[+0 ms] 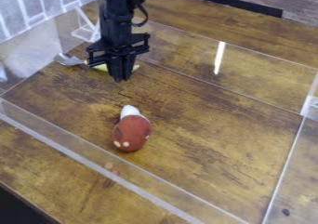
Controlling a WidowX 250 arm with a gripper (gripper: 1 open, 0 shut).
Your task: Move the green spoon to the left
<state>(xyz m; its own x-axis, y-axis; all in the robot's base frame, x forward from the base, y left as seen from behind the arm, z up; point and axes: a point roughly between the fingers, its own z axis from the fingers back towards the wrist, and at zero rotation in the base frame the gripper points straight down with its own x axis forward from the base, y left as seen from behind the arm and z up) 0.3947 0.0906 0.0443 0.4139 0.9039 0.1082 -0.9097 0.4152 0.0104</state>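
The small spoon with a thick yellow-green plastic handle lies on the wooden tabletop at the far left of the clear-walled enclosure, directly under the black two-fingered claw. Its metal bowl shows, protruding to the left of the claw; the handle is partly hidden behind the fingers. The claw's fingers are drawn together to a narrow point, and the spoon's handle lies on the table behind them. The black arm stands upright above it, its claw pointing straight down. A red-brown rounded object with a white tip rests on the wood well apart, nearer the camera.
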